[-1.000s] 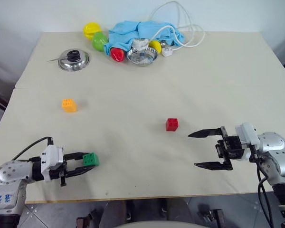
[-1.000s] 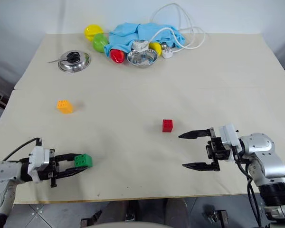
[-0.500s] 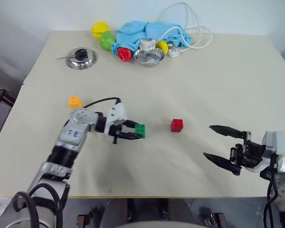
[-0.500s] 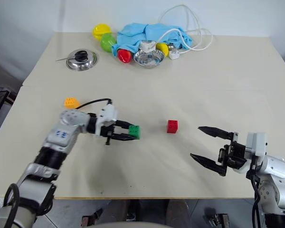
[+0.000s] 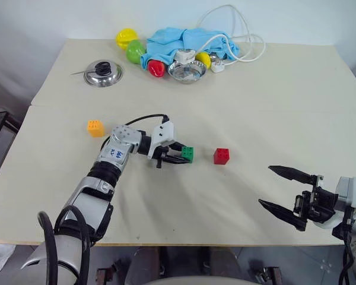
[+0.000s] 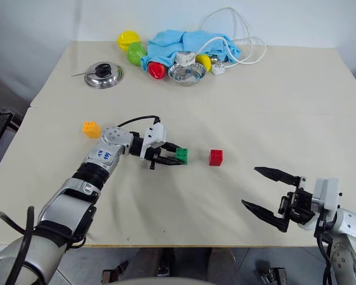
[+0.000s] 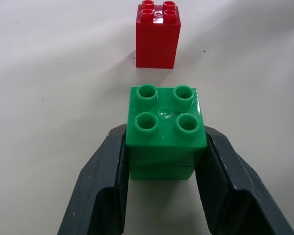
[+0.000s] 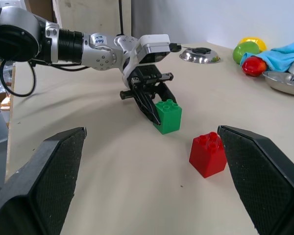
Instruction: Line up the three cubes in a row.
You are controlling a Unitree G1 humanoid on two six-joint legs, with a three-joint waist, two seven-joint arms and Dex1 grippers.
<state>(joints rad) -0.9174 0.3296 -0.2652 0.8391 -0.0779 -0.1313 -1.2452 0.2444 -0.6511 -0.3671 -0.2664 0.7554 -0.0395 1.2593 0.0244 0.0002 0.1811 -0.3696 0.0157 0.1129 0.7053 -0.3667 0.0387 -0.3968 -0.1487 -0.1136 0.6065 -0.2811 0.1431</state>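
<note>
Robot test lab: bare beige table [image 5: 273, 89], toy fruits [image 5: 130, 44], loose cable [image 5: 237, 35].

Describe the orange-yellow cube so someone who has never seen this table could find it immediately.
On the beige table, look at the robot's left half, nearer than the steel lid. The orange-yellow cube sits there alone, apart from the green cube in the left pincer and the red cube; it is studded, not a round fruit.

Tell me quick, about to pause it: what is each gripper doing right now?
Left gripper: jaws shut on the green cube, beside the red cube.
Right gripper: open, holding nothing.
</note>
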